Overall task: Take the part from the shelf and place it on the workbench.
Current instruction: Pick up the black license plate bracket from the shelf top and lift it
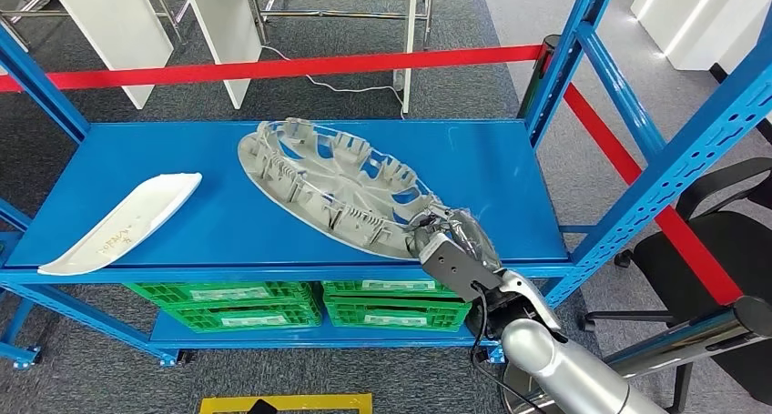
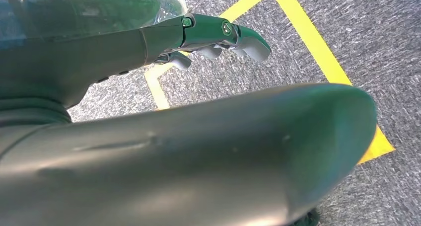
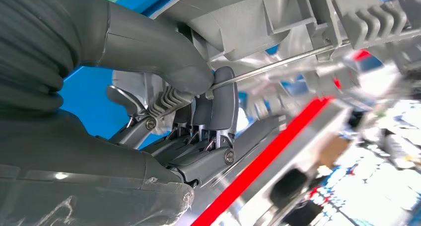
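We see the grey wheel cover (image 1: 332,185) held tilted above the blue shelf (image 1: 228,223), mid-frame in the head view. Our right robot hand (image 1: 443,241) grips its lower-right rim; in the right wrist view the thumb and fingers (image 3: 223,99) clamp the rim's wire ring. A white curved part (image 1: 123,221) rests at the shelf's lower left. Our left robot hand (image 2: 213,35) hangs over carpet, fingers extended, holding nothing.
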Robot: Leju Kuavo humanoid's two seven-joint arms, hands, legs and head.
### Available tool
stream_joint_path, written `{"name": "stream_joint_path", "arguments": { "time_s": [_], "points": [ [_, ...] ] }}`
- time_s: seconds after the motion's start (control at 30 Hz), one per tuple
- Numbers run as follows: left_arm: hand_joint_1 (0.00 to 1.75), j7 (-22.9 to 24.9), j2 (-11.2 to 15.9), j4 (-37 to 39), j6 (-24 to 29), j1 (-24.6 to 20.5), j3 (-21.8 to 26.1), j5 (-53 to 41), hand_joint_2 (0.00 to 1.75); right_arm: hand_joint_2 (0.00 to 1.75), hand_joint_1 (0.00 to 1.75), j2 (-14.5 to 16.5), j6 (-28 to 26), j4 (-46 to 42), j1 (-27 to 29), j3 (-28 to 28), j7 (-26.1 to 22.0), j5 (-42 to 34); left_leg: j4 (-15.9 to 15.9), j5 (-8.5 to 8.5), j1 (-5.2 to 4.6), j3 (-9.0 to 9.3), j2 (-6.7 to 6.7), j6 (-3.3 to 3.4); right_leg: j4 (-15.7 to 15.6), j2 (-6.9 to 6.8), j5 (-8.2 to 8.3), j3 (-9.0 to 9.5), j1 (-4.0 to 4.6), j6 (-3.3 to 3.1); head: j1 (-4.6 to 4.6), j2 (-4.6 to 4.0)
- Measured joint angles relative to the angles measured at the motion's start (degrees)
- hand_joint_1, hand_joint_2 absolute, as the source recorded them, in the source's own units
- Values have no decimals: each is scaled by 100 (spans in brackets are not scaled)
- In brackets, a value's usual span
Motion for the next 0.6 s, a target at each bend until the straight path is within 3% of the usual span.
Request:
{"name": "stream_joint_path", "arguments": {
  "time_s": [0.27,0.6],
  "points": [
    [0,-61,2,25,-4,-6,-2,-1,0,175,175,132,265,-734,367,-273,-1166,-1716,0,0,0,-1,0,0,0,0,-1,-1,0,-1,-1,0],
    [0,-83,2,26,2,-18,-7,-18,0,175,175,405,945,-1317,756,-476,-2348,-3218,-1,-1,0,0,0,-1,0,0,-3,-1,0,-4,-1,0]
  ]
}}
